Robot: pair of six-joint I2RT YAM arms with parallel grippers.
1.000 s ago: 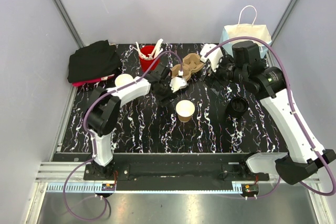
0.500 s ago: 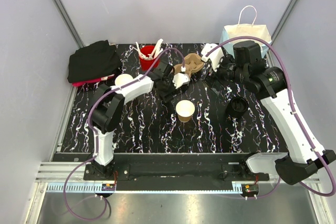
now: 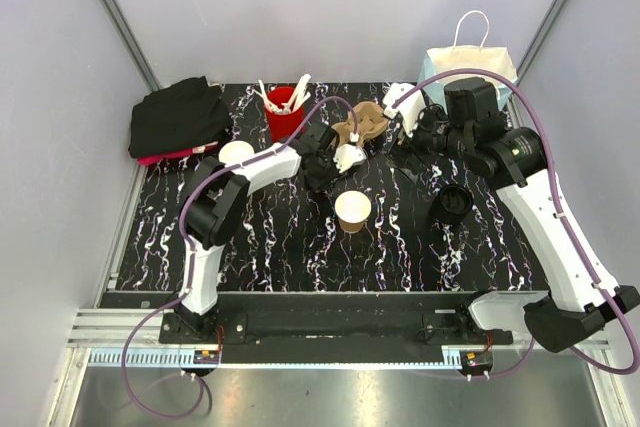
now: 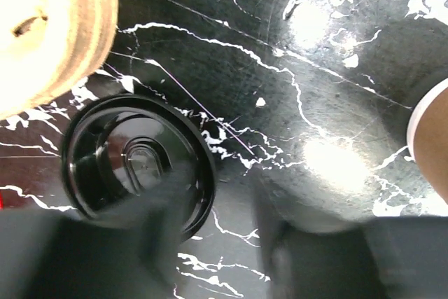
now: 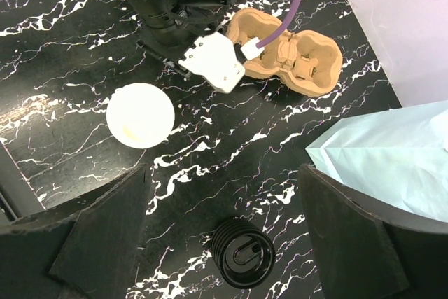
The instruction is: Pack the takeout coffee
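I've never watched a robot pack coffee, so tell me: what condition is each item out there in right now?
Tan kraft-paper cup: upright, open, no lid.
Stack of black plastic lids: lying flat, on no cup.
Brown moulded-pulp cup carrier: empty.
White paper bag with handle: standing upright.
Red plastic cup: upright, holding white utensils.

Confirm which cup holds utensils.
The red cup at the back, white utensils sticking out. The centre paper cup and the left paper cup show only white insides.

Cup (image 3: 352, 210) before carrier (image 3: 368, 120); lid stack (image 3: 452, 203) right of cup
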